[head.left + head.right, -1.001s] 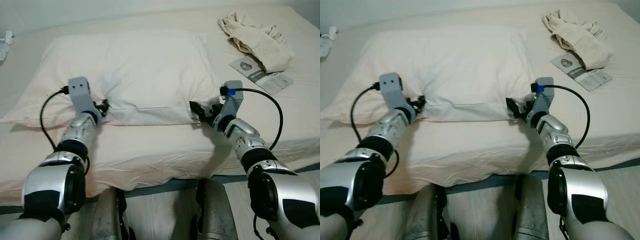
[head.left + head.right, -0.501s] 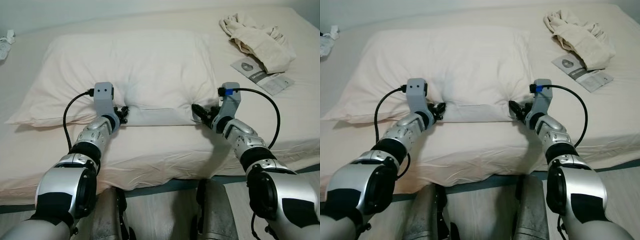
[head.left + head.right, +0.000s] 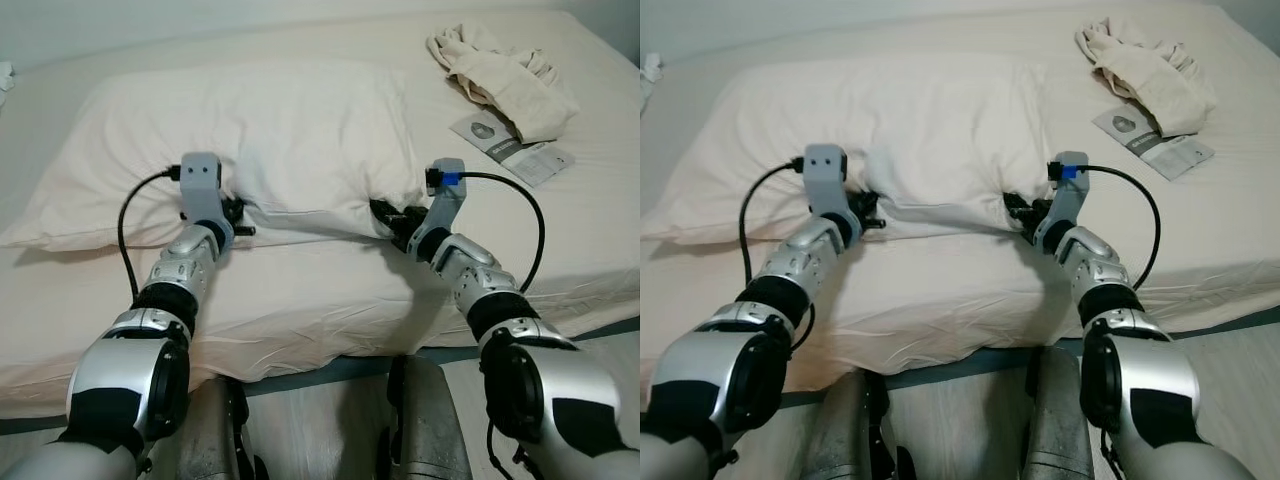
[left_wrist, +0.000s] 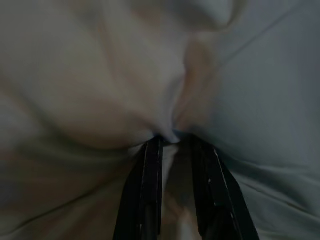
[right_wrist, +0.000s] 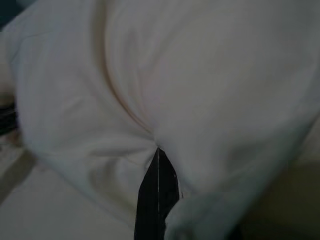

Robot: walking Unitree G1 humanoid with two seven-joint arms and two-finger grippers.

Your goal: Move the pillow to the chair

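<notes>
Since half a second ago, both grippers have bunched the pillow's near edge between them. The pillow point(image 3: 290, 130) lies across the bed's head end, its front hem pinched by the left gripper point(image 3: 238, 212) and the right gripper point(image 3: 385, 213), each clamped on fabric. Crumpled cloth point(image 3: 500, 70) and a leaflet point(image 3: 510, 140) lie together, rightward.

Pillow point(image 3: 270, 130): soft matt white cloth, creased where pinched. Bed point(image 3: 330, 290) sheet: smooth matt cream fabric, a few wrinkles. Crumpled cloth point(image 3: 505, 75): off-white, rough, matt. Leaflet point(image 3: 510, 150): slightly glossy grey-and-white paper. Arms: brushed silver metal, black glossy joints. Left hand point(image 4: 172, 142) fingers: matt black plastic; right hand point(image 5: 159, 152) same.
</notes>
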